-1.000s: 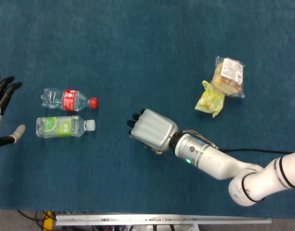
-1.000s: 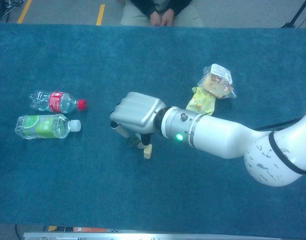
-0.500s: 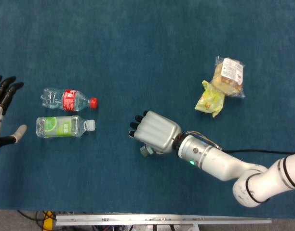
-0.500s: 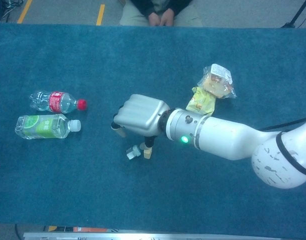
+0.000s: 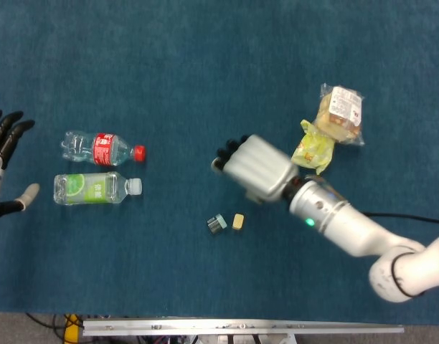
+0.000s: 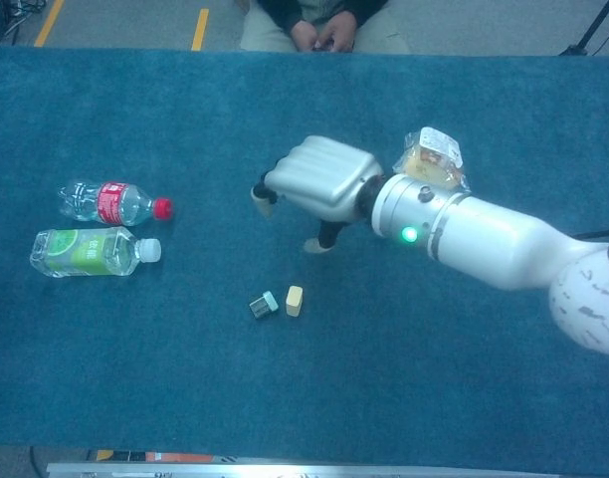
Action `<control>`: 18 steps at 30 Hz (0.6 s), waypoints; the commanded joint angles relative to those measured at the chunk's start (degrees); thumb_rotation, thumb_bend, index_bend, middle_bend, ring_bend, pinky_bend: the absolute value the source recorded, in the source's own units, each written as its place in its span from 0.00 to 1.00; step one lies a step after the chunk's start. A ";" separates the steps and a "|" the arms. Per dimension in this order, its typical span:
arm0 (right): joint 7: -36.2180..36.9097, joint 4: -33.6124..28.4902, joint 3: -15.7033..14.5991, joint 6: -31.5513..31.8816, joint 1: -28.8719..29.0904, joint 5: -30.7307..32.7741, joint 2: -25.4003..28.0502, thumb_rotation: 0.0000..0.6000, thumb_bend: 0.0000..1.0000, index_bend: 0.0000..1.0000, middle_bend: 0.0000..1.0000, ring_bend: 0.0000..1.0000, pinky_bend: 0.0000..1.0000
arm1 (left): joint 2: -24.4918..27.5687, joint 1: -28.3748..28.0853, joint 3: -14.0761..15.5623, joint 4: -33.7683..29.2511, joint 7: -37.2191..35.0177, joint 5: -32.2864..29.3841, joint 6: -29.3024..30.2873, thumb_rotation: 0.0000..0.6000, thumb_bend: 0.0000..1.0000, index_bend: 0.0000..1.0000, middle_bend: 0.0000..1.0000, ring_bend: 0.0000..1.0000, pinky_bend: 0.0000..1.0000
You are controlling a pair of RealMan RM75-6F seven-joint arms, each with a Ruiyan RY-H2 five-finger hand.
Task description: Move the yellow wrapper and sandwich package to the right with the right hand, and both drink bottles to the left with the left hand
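At the far left edge of the head view, the left hand (image 5: 4, 168) hovers with dark fingers spread and nothing in it; the chest view does not show it at all. Just right of it lie two clear plastic drink bottles on the blue carpeted surface (image 5: 205, 64): the red-labelled bottle with a red cap (image 5: 103, 147) (image 6: 113, 202) and, nearer the robot, the green-labelled bottle with a white cap (image 5: 96, 188) (image 6: 93, 251), side by side, caps pointing right. A wide bare stretch separates them from two small loose pieces, a grey one (image 5: 217, 223) (image 6: 262, 304) and a tan one (image 5: 238, 221) (image 6: 295, 300), lying close together. Above these hovers the silver right hand (image 5: 254, 168) (image 6: 319, 181), palm down; whether its fingers are clenched or loose I cannot tell, though nothing shows in it. Right of it sits the yellow wrapper (image 5: 313, 150), plain in the head view but hidden behind the wrist in the chest view. The clear sandwich package (image 5: 340, 113) (image 6: 434, 159) touches it. Only the chest view shows a seated person's clasped hands (image 6: 319, 35) past the far edge.
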 commanded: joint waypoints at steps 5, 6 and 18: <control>3.32 -5.40 -0.90 7.88 -6.64 0.09 9.05 1.00 0.18 0.36 0.34 0.28 0.43 | -0.89 -0.01 -1.21 1.30 -2.70 -1.83 0.33 1.00 0.23 0.12 0.09 0.02 0.18; 3.65 -5.82 -1.19 8.81 -7.48 -0.43 10.03 1.00 0.18 0.36 0.34 0.28 0.43 | -0.98 -0.06 -1.35 1.44 -3.17 -2.09 0.23 1.00 0.23 0.12 0.09 0.02 0.18; 9.62 -9.51 -4.82 22.01 -20.48 -9.47 20.15 1.00 0.20 0.39 0.36 0.29 0.43 | -2.73 0.21 -2.31 4.81 -0.83 -2.15 2.33 1.00 0.23 0.12 0.10 0.02 0.18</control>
